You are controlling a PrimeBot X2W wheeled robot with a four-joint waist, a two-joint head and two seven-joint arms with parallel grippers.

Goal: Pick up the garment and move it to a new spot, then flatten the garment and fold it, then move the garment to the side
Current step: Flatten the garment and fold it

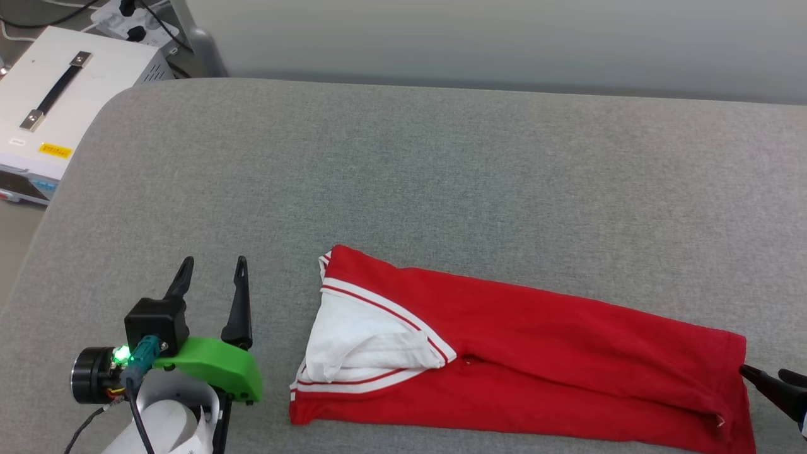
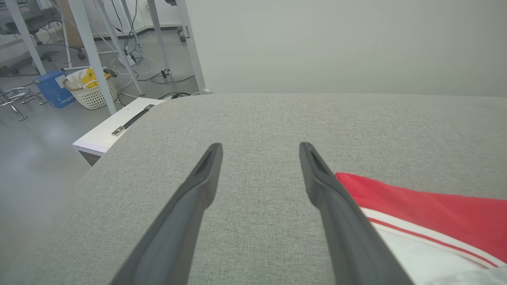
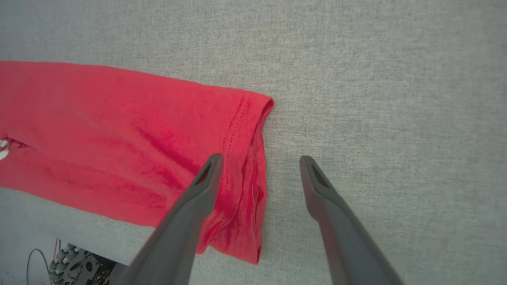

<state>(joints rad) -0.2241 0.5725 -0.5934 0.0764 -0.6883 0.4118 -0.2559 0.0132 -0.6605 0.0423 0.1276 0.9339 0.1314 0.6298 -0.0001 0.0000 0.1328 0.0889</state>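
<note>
Left fingers [image 1: 238, 302] apart, empty; right fingers [image 3: 200, 190] apart over garment [image 1: 536, 328] hem, cut off at head-view edge.

We find the garment [image 1: 536, 353] lying lengthwise, left to right, on the near part of the surface [image 1: 441, 176]. Our left pincer [image 1: 214, 260] sits just left of its striped end, apart from it. Our right pincer [image 1: 763, 373] straddles its right hem edge. A box [image 1: 63, 94] stands off the surface's far-left corner.
</note>
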